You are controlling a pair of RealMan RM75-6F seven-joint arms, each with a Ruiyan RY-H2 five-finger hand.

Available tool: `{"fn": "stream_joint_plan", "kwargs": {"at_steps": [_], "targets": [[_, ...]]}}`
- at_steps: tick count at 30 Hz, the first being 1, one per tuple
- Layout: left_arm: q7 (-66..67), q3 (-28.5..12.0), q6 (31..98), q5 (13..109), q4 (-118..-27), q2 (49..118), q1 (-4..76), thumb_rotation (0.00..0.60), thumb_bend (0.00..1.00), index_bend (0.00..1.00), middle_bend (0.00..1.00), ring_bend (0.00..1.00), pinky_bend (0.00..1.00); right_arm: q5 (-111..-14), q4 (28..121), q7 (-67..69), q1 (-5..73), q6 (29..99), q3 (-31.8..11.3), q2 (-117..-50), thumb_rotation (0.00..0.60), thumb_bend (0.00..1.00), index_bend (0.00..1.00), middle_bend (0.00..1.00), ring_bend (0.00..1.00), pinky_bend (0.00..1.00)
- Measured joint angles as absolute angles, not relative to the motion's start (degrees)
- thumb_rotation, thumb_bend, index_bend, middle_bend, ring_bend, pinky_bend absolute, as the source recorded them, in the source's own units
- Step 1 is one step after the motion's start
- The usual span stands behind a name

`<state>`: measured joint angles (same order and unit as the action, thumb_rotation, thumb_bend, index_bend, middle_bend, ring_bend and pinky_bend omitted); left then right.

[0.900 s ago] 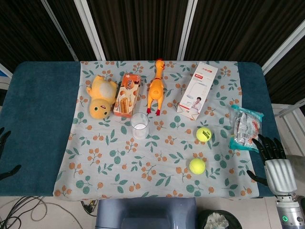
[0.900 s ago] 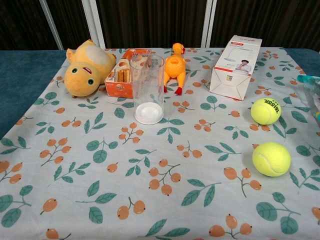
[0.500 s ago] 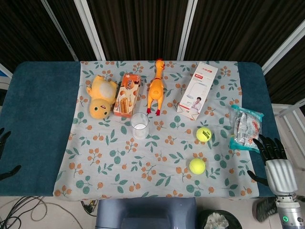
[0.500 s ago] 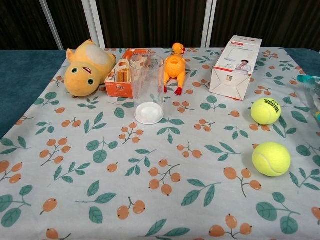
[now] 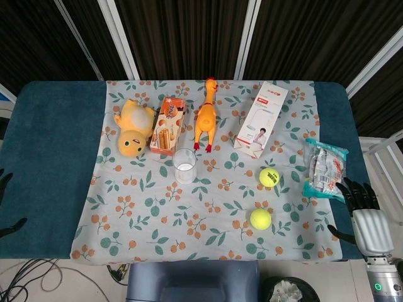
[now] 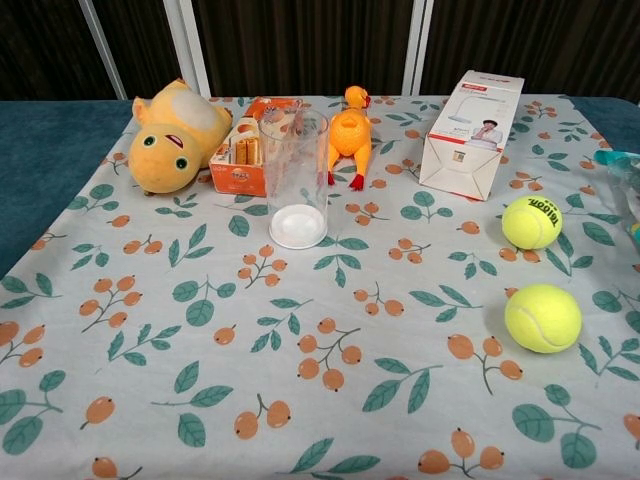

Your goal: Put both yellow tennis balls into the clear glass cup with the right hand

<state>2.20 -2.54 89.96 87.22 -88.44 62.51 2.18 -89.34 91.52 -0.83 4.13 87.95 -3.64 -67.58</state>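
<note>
Two yellow tennis balls lie on the floral cloth right of centre, one [image 5: 269, 177] [image 6: 532, 222] farther back and one [image 5: 260, 218] [image 6: 543, 318] nearer the front edge. The clear glass cup [image 5: 184, 165] [image 6: 294, 180] stands upright and empty near the middle. My right hand [image 5: 361, 212] hovers off the table's front right corner, fingers spread, holding nothing, well right of both balls. Only dark fingertips of my left hand [image 5: 5, 202] show at the far left edge, spread and holding nothing. Neither hand appears in the chest view.
Behind the cup lie a yellow plush toy [image 5: 133, 128], an orange snack box [image 5: 169, 124], a rubber chicken [image 5: 205, 116] and a white carton [image 5: 261, 119]. A snack packet [image 5: 323, 168] rests at the right, just beyond my right hand. The floral cloth [image 5: 151, 214] covers a blue table [image 5: 50, 157].
My right hand has hardly moved in the head view. Balls, cup and the other objects have not moved.
</note>
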Motion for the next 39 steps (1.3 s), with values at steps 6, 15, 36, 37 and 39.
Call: {"fn": "stream_joint_plan", "kwargs": {"at_steps": [6, 15, 36, 37, 39], "targets": [[2.42, -2.82, 89.92, 86.69, -88.60, 62.55, 2.19, 0.600, 0.06, 0.06, 0.00, 0.00, 0.10, -88.45, 92.50, 3.12, 6.17, 84.27, -4.39, -66.58, 0.600, 0.16, 0.12, 0.08, 0.10, 0.00], [2.94, -2.78, 89.27, 86.59, -88.71, 62.67, 2.45, 0.600, 0.06, 0.06, 0.00, 0.00, 0.10, -81.56, 95.84, 2.13, 14.74, 69.68, -8.55, -63.84, 0.600, 0.16, 0.12, 0.08, 0.10, 0.00], [2.87, -3.09, 88.49, 85.30, -89.11, 62.20, 2.53, 0.600, 0.06, 0.07, 0.00, 0.00, 0.10, -48.71, 86.30, -16.58, 37.20, 46.93, -14.50, -78.05, 0.600, 0.16, 0.13, 0.08, 0.11, 0.00], [2.84, -3.09, 88.43, 85.23, -89.11, 62.18, 2.53, 0.600, 0.06, 0.07, 0.00, 0.00, 0.10, -47.91, 85.63, -17.17, 37.59, 46.76, -14.34, -78.69, 0.600, 0.16, 0.13, 0.08, 0.12, 0.00], [2.80, -3.07, 88.16, 85.02, -89.15, 62.08, 2.54, 0.600, 0.06, 0.07, 0.00, 0.00, 0.10, -46.21, 84.26, -18.26, 38.38, 46.40, -13.93, -79.97, 0.600, 0.16, 0.15, 0.08, 0.14, 0.00]]}}
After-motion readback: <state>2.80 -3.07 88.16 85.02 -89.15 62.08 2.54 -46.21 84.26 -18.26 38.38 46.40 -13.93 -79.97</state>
